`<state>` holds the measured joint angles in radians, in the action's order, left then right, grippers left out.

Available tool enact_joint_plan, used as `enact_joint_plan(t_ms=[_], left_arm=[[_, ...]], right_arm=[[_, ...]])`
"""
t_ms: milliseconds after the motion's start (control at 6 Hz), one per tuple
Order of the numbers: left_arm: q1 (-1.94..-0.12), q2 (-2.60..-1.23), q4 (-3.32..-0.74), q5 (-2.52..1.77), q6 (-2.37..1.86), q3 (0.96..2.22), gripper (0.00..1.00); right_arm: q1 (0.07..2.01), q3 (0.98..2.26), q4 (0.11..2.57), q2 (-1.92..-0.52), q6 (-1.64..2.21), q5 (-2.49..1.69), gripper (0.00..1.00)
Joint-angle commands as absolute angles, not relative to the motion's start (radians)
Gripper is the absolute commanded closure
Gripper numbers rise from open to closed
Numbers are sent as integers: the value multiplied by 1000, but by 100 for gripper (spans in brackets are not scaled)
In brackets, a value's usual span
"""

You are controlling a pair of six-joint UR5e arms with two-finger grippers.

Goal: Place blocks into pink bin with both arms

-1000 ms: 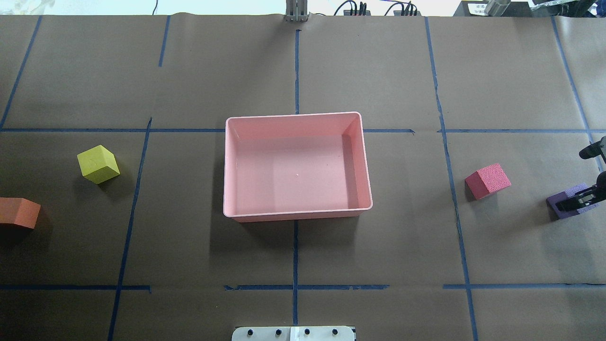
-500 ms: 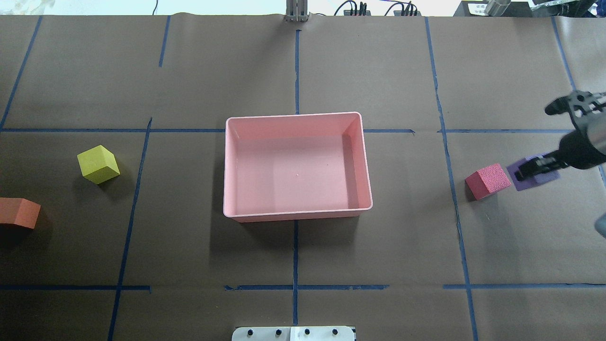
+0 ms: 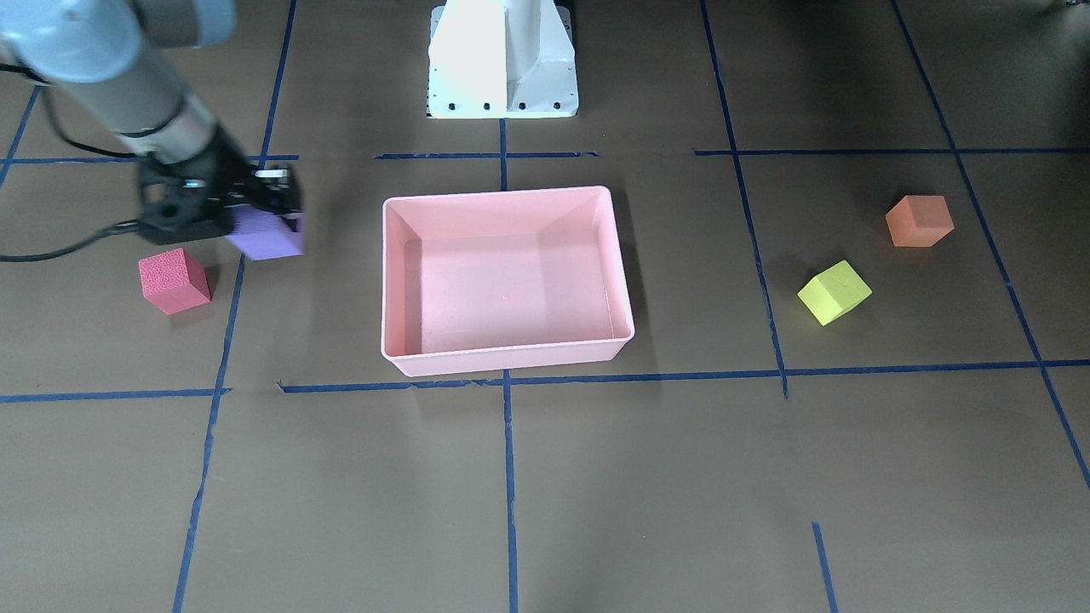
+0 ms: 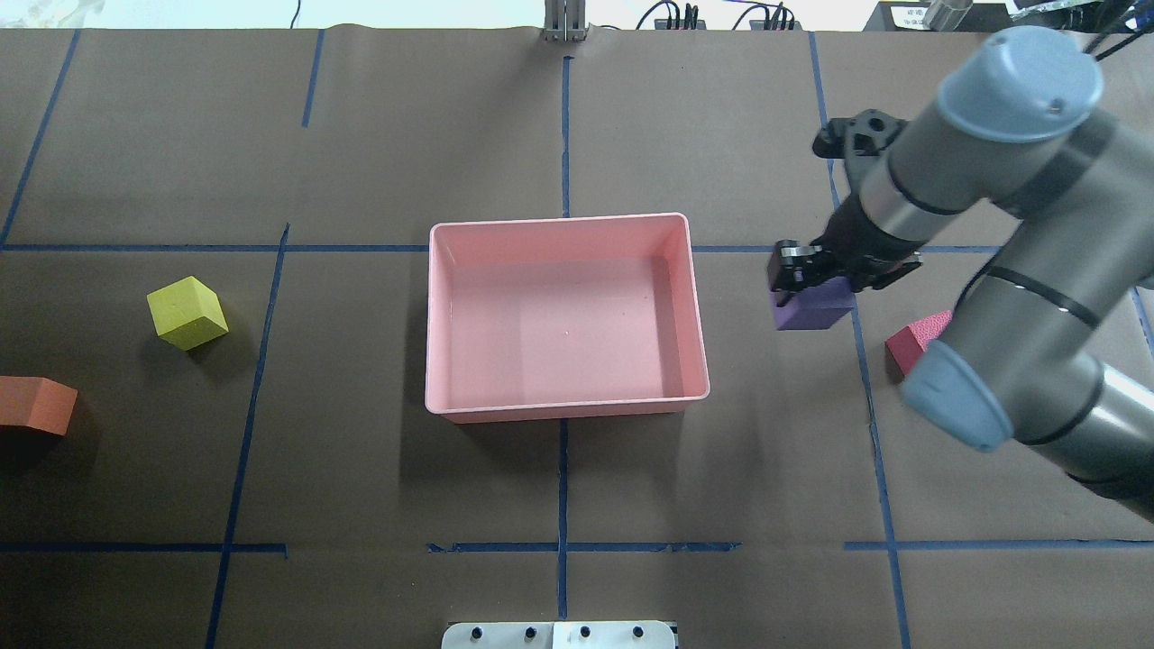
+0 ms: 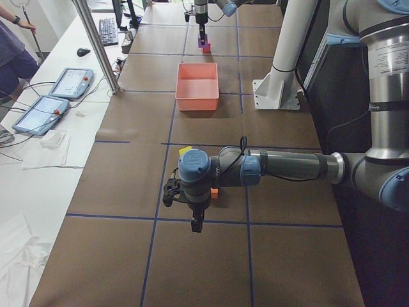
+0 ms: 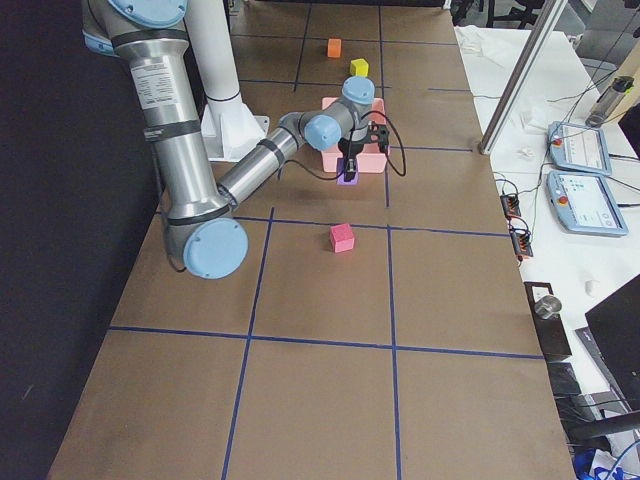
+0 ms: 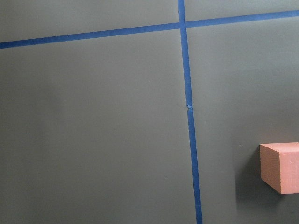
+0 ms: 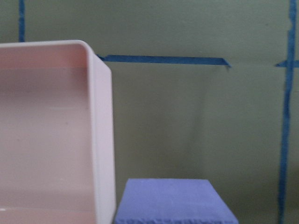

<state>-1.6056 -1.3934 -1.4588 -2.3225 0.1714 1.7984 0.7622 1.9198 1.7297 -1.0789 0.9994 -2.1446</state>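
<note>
Shows the right gripper (image 4: 805, 287) clamped on the purple block (image 4: 811, 308), with the block pinched between the fingers and apparently held clear of the table.

Compared with a second ago:
- Gripped then at the far right edge of the overhead view, down on the paper.
- Since lifted and swept past the red-pink block (image 4: 912, 342), now left behind the fingers on the arm side.

Now poised just short of the pink bin (image 4: 693, 306). In the right wrist view, puts the bin's near wall just beside the fingers, with the block not yet over the rim. Nothing inside the bin so far.

Means the first of four blocks about mid-transfer. Probably calls for a short further carry over the wall, then a release.

Well away from these fingers, beyond the bin's far side: yellow block (image 4: 187, 312) and orange block (image 4: 36, 406), both resting where seen a second ago.

Shows the left gripper (image 5: 195, 222) only in the side view from the table's left end, hanging well above the table near the orange block. Cannot tell there whether the fingers are apart or together. In the left wrist view, only the orange block at the frame's edge, no fingers visible. Suggests, from position alone, a pick being lined up on that side.
</note>
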Motion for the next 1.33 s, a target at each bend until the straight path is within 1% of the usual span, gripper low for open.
enact_joint_plan(t_ms=[0,167,333,667,833,1000,1167], left_arm=[[-1594,-1396,-1459,-2322,170,1804,0],[-1568,-1422,-1469,-2324,166,1805,0],[-1554,-1498,-1547,-2316,163,1784,0],[-1511,-1525,-1645,-2327,160,1781,0],[-1405,-1522,-1720,-2324,78,1786,0],[-1325,-1522,-1811,-2318,-154,1784,0],[-1208,-1522,-1926,-2310,-371,1776,0]], right_arm=[[648,1687,1756,-774,1226,-2048,57],[614,1625,1709,-740,1274,-2007,21],[606,1626,1688,-742,1281,-1982,0],[630,1637,1692,-753,1263,-1999,0],[661,1646,1692,-782,1211,-2022,0],[705,1711,1693,-863,1116,-2042,0],[775,1750,1694,-938,989,-2095,0]])
